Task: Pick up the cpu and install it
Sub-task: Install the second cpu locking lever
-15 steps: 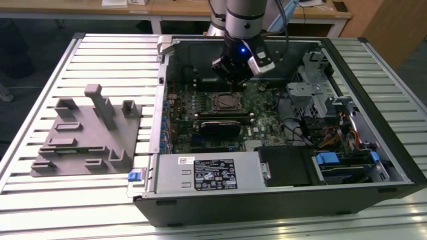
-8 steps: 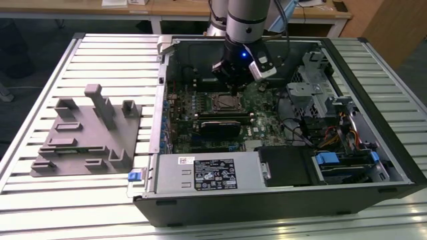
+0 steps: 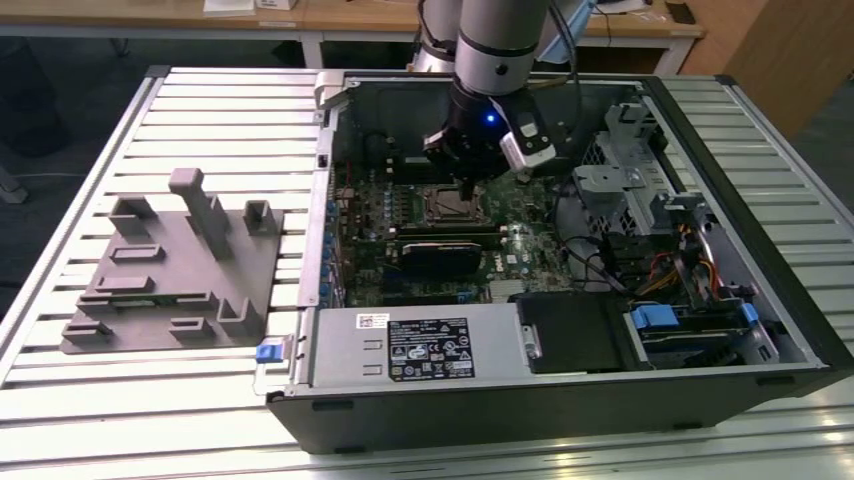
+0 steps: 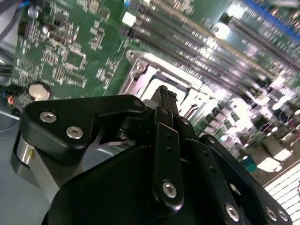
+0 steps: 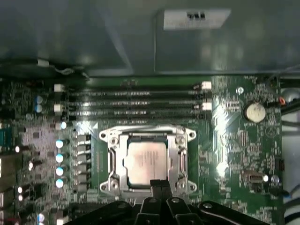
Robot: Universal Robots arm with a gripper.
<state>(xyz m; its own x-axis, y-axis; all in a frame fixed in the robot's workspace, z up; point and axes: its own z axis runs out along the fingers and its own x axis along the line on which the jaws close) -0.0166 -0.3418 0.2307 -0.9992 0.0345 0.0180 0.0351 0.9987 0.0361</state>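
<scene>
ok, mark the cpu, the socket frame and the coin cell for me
pale silver square cpu (image 5: 146, 161), first wrist view: middle of its metal top.
metal socket frame (image 5: 113, 161), first wrist view: side rail beside the cpu.
round silver coin cell (image 5: 255, 112), first wrist view: centre of its face.

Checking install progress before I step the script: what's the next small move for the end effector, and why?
Probably a short straight lift. The cpu lies flat inside the socket frame, and the end effector hangs shut at its edge, apparently holding nothing.
</scene>
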